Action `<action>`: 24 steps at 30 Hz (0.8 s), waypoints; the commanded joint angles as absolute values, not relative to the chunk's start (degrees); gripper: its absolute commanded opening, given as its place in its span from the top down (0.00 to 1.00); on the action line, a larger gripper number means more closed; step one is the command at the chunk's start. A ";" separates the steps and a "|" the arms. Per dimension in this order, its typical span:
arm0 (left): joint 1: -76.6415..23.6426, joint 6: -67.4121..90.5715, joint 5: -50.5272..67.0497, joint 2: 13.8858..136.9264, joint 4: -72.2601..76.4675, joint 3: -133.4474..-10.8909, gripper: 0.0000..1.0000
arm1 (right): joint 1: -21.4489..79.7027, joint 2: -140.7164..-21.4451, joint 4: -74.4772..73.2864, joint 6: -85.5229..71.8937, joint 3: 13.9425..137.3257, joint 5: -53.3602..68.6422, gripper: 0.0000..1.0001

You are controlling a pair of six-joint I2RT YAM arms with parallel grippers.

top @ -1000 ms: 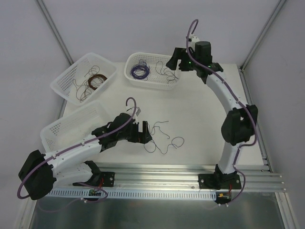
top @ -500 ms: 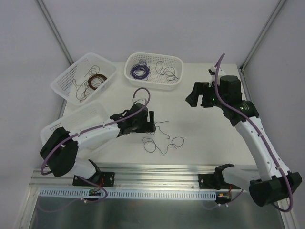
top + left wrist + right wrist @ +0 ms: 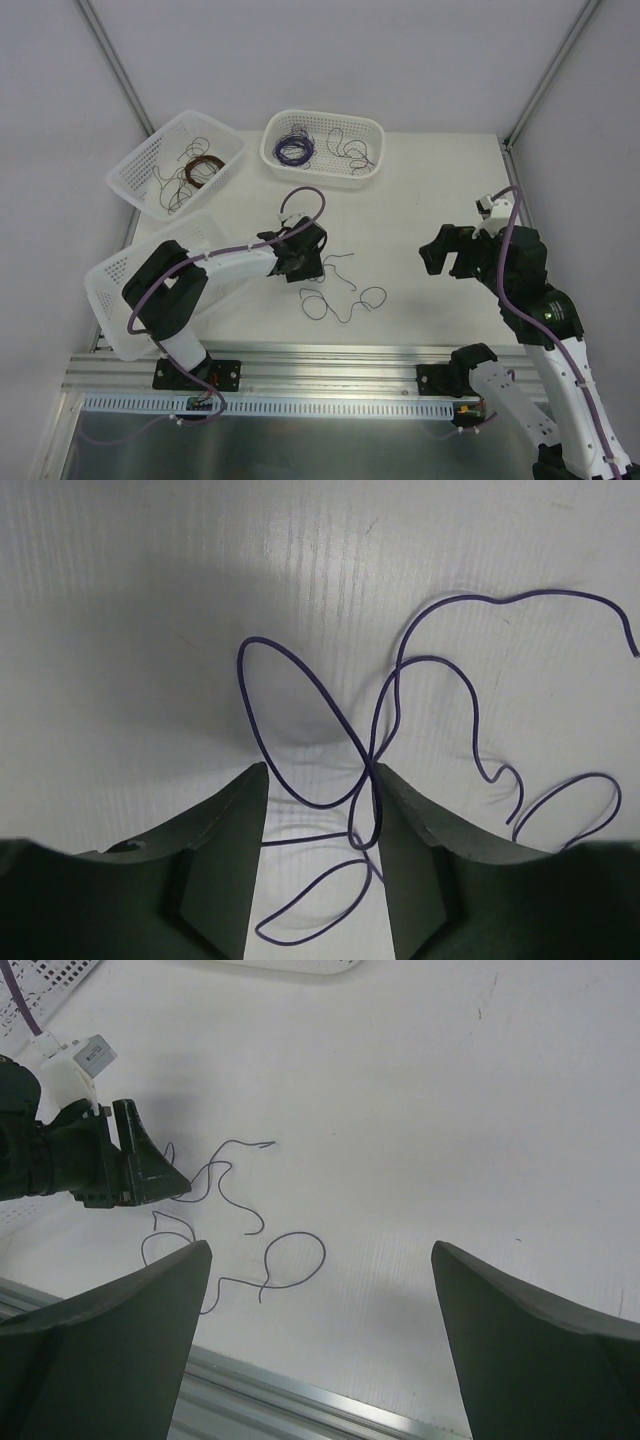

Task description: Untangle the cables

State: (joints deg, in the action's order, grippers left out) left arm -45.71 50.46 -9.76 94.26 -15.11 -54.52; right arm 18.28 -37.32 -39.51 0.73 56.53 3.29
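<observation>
A white, finely ribbed table (image 3: 420, 200) filled a bare cell with pale grey walls (image 3: 300, 50), and an aluminium post (image 3: 115, 60) rose in the far-left corner. At the table's left edge sat a white perforated basket (image 3: 140, 247). Behind it a second basket (image 3: 148, 145) held a brown wire coil (image 3: 200, 168) with loose strands beside it.

The left arm reached in from that side. The left gripper (image 3: 320, 772) was pointed down at the table with its fingers (image 3: 225, 850) parted by a moderate gap. Loops of the cables (image 3: 338, 290) crossed in that gap, and one strand ran along the inner edge of one finger. The jaws were not closed on anything.

The cables themselves, thin purple wire in loose, scribbly curls, lay flat on the table just right of that gripper, near the middle of the front half. A third basket (image 3: 320, 176) stood at the back centre, well apart from them. It contained a tight purple coil (image 3: 293, 150) and more stray loops (image 3: 350, 150).

To the right, the right gripper (image 3: 320, 1247) hung above bare table, away from the cables. Its fingers (image 3: 540, 1350) were spread wide and nothing lay between them. Another post (image 3: 550, 70) marked the far-right corner. A slotted aluminium rail (image 3: 330, 360) ran along the near edge.
</observation>
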 commanded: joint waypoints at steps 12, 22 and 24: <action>-45.26 51.68 -15.38 95.80 -17.67 -61.25 1.00 | 18.19 -32.87 -41.75 4.13 53.17 0.44 0.03; -40.87 42.64 -14.51 90.27 -17.67 -74.08 1.00 | 18.19 -30.68 -43.33 4.22 53.17 0.53 0.03; -39.91 40.97 -14.24 90.26 -17.67 -78.82 1.00 | 18.19 -30.32 -43.59 4.22 53.00 0.44 0.03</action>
State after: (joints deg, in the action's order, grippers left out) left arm -41.32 45.74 -14.02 93.93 -18.33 -72.29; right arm 18.28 -31.27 -43.09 3.51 53.06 1.10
